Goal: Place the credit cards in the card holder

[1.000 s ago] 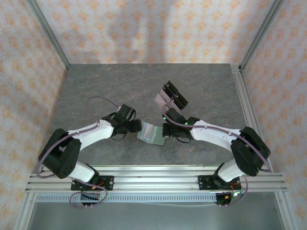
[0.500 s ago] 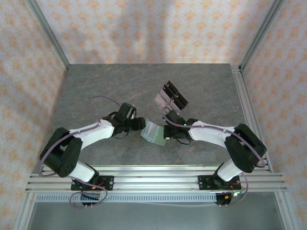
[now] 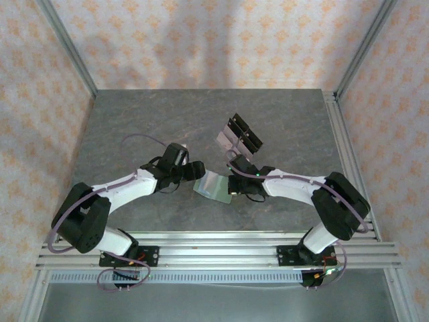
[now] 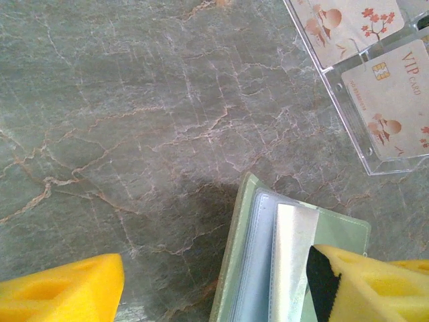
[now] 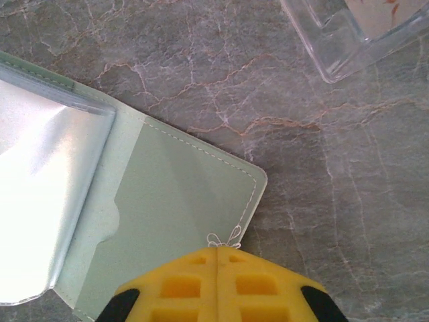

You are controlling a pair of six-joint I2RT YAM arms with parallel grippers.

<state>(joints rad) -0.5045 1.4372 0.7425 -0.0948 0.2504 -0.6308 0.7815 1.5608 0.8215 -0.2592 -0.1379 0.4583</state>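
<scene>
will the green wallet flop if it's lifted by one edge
Probably floppy: the wallet is a thin stitched cover lying open. Its clear sleeves look glossy, so likely slippery and apt to fan out. Thin, so probably light; a push may slide it across the table.

I'd call this robot test booth, like lab. Grey stone-look table (image 3: 134, 121) boxed by flowery walls (image 3: 201, 40) at 9, 12, 3 o'clock. Metal rails (image 3: 221, 245) at 6 o'clock hold left arm (image 3: 124, 186), right arm (image 3: 295, 186).
</scene>
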